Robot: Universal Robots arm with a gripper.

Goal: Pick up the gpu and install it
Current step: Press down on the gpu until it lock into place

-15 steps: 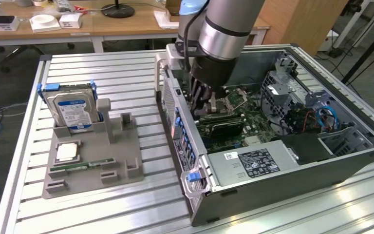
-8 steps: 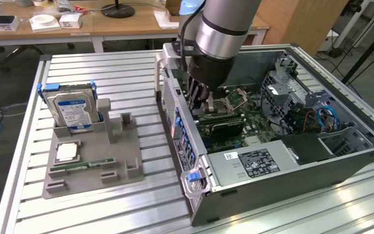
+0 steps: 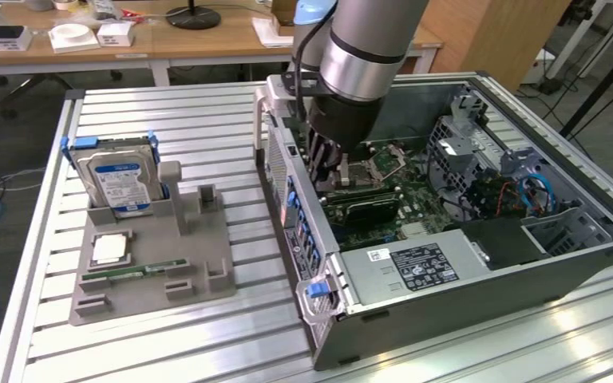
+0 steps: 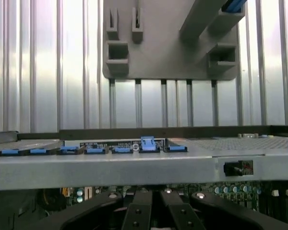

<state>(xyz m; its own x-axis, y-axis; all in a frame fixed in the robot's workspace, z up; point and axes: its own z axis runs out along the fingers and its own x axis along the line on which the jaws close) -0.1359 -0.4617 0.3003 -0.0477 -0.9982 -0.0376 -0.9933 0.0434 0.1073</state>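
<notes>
The gripper (image 3: 328, 179) is lowered inside the open computer case (image 3: 477, 263), just above the motherboard (image 3: 392, 211), close to the case wall that faces the grey holder tray (image 3: 152, 255). Its fingers (image 4: 156, 211) are pressed together, as the wrist view shows at the lower edge, but I cannot tell for sure whether the gpu is in their grip. In the exterior view a dark flat card (image 3: 362, 209) lies on the motherboard below the fingers, with its long axis running roughly at right angles to the case wall; it may be the gpu, yet the arm (image 3: 365, 48) hides its upper part and its face is hard to make out. The tray stands on the slatted metal table (image 3: 179, 120), to the exterior view's left of the case and apart from it. On it the silver hard drive (image 3: 120, 182) with the blue label stands upright, and a slim green RAM stick (image 3: 136, 271) lies flat near the front. The wrist view shows a row of blue clips (image 4: 93, 150) on the case wall, and the tray's empty slots beyond it.
</notes>
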